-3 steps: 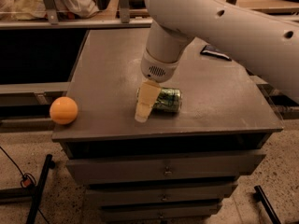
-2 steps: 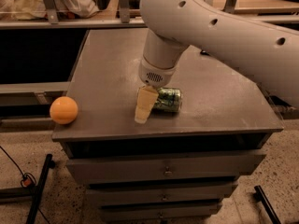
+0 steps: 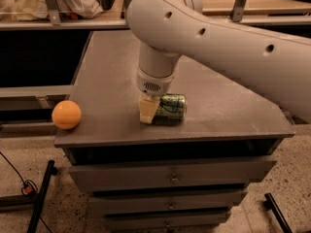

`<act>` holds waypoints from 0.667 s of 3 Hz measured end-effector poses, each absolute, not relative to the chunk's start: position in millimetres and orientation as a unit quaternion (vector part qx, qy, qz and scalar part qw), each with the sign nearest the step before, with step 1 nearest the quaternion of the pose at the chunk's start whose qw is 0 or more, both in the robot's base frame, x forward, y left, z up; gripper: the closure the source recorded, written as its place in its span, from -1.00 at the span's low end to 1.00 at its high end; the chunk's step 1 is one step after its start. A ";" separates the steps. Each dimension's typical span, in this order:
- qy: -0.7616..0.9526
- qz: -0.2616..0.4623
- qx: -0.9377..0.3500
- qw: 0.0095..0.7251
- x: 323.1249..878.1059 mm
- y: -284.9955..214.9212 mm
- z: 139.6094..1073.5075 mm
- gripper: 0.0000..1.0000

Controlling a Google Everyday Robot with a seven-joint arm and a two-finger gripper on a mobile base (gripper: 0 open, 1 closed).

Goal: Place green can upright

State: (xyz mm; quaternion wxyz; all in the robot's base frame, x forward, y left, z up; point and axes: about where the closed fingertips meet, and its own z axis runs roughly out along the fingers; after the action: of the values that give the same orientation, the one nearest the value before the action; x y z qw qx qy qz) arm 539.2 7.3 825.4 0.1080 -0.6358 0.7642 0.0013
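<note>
At the front-left corner of the bench (image 3: 112,67), right by the left edge, an orange ball (image 3: 66,114). Near the middle of the front edge, the gripper (image 3: 147,112), pointing straight down and reaching the bench top. Cannot tell whether the jaws are open, closed or gripping. Immediately right of them, apparently touching, the green can (image 3: 171,107), lying on its side, lengthwise along the front edge.
</note>
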 end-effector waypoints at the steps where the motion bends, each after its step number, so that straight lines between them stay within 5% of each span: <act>1: 0.758 -0.021 -0.645 0.092 537.7 9.6 832.5 0.17; 2: 0.767 0.005 -0.633 0.108 553.0 -15.2 845.3 0.61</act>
State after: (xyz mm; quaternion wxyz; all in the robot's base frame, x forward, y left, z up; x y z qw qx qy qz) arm 553.0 -15.2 845.3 0.1077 -0.6326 0.7669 0.0053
